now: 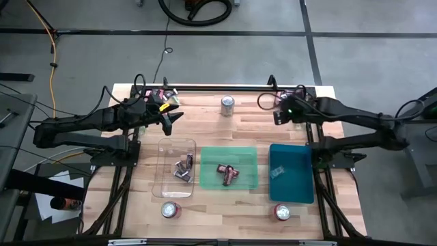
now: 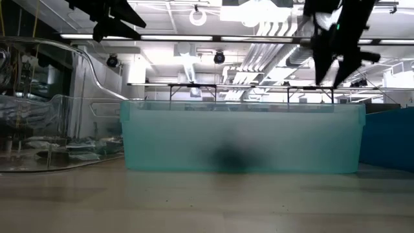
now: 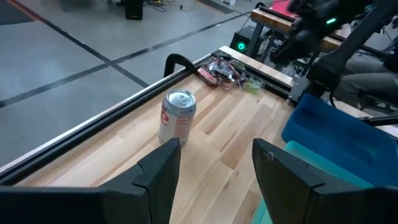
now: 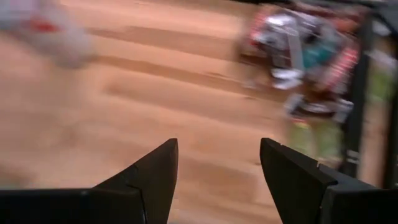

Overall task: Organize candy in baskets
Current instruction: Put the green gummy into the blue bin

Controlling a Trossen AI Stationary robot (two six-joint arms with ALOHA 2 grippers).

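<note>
Now the right tool [image 4: 214,180] hangs empty with its fingers spread wide, and just ahead of it, at the table's [image 1: 205,116] far right corner, lies a blurred heap of candy [image 4: 305,56], seemingly strung along the table's edge. Farther off, the left tool [image 1: 179,116], also parted and empty, hovers near the far-left pile [image 1: 158,92]; the right arm sits closer to its heap.
</note>
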